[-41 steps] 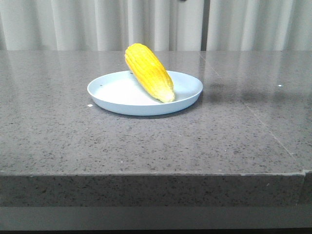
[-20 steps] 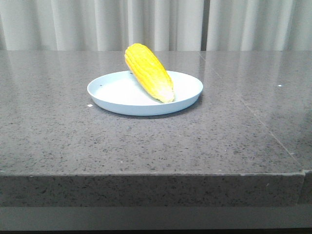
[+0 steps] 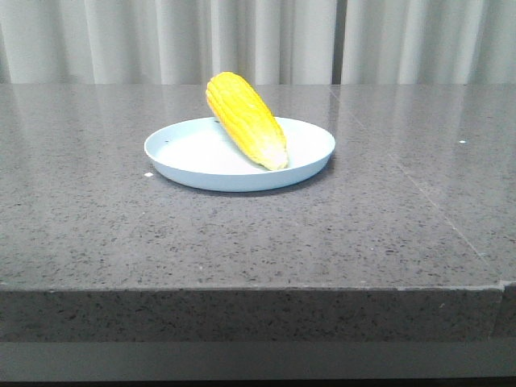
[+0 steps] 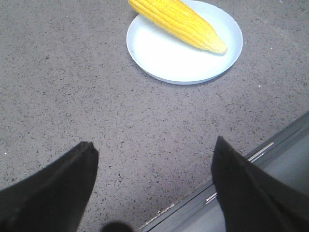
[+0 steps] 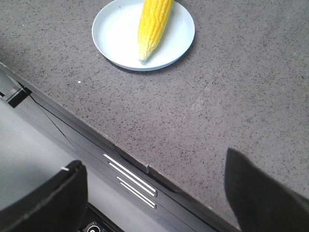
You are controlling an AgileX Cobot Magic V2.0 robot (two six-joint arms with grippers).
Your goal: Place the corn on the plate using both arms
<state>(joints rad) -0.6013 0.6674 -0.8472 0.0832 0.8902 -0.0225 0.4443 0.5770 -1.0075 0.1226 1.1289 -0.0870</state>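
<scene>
Corn (image 3: pixel 246 118) lies across the plate (image 3: pixel 185 168) on the grey stone table (image 3: pixel 121 226), its thick end over the far rim. Left gripper (image 4: pixel 154 159) and right gripper (image 5: pixel 154 176) hang wide, well apart from it.

Front view sits low, near the grey speckled stone table (image 3: pixel 242 242) edge, facing forward toward white curtains (image 3: pixel 242 40). Left wrist view looks down from above the table's near edge, fairly close. Right wrist view looks down from higher, further back, past the edge. All three share the pale blue round plate (image 3: pixel 185 165) (image 4: pixel 169 63) (image 5: pixel 116 34) holding the yellow corn cob (image 3: pixel 244 118) (image 4: pixel 176 21) (image 5: pixel 153 24).
</scene>
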